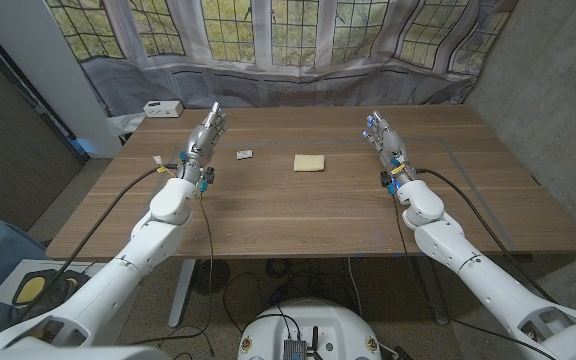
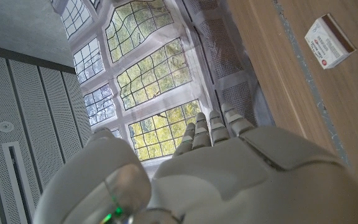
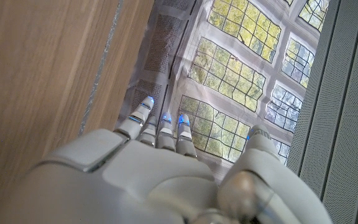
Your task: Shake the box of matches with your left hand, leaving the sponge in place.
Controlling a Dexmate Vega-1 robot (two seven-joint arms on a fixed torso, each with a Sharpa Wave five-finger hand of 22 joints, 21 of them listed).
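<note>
A small white matchbox [image 1: 245,153] with a brown striking side lies on the wooden table [image 1: 298,215], a short way right of my left hand [image 1: 203,140]. The left wrist view shows the matchbox [image 2: 329,42] lying alone on the wood, beyond my left hand [image 2: 229,168], whose fingers are straight and hold nothing. A pale yellow sponge [image 1: 309,163] sits near the table's middle, right of the matchbox. My right hand [image 1: 385,143] stands over the right part of the table, fingers extended and empty, as my right hand [image 3: 148,168] also appears in its wrist view.
A white box [image 1: 162,108] stands on the table's far left corner. A grey curtain and leaded windows [image 1: 298,40] run behind the far edge. A concrete wall [image 1: 558,90] rises at the right.
</note>
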